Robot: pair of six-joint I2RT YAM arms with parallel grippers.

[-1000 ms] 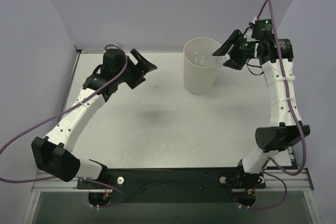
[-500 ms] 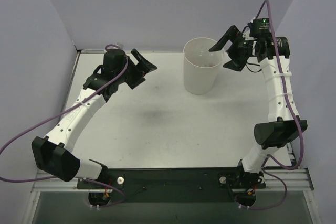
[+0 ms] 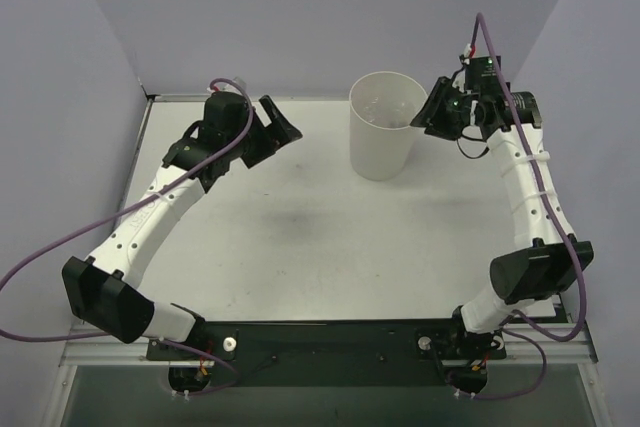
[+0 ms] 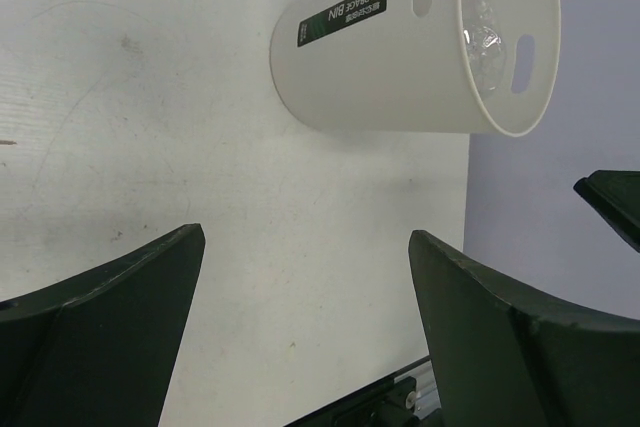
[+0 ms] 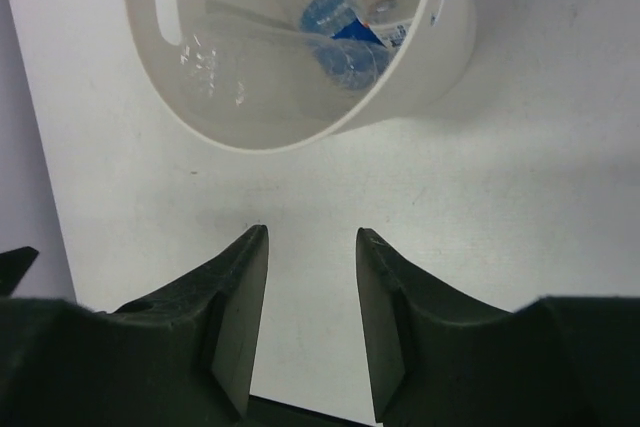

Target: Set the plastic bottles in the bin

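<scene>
This is a robotics lab test cell: plain lavender walls [image 3: 300, 7] box in a white table [image 3: 300, 237] on three sides. A left arm [image 3: 150, 212] and a right arm [image 3: 535, 187] are bolted to a black plate [image 3: 330, 337] on an aluminium rail [image 3: 110, 355]. Purple cables [image 3: 57, 245] hang loose, and a plastic bin [image 3: 383, 142] stands on the table.

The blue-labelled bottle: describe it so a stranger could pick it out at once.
On the white table stands one tall off-white bin, towards the far edge. Look down into it: the blue-labelled bottle lies inside among other clear plastic. Its bright blue label sets it apart from the unlabelled bottle beside it.
</scene>
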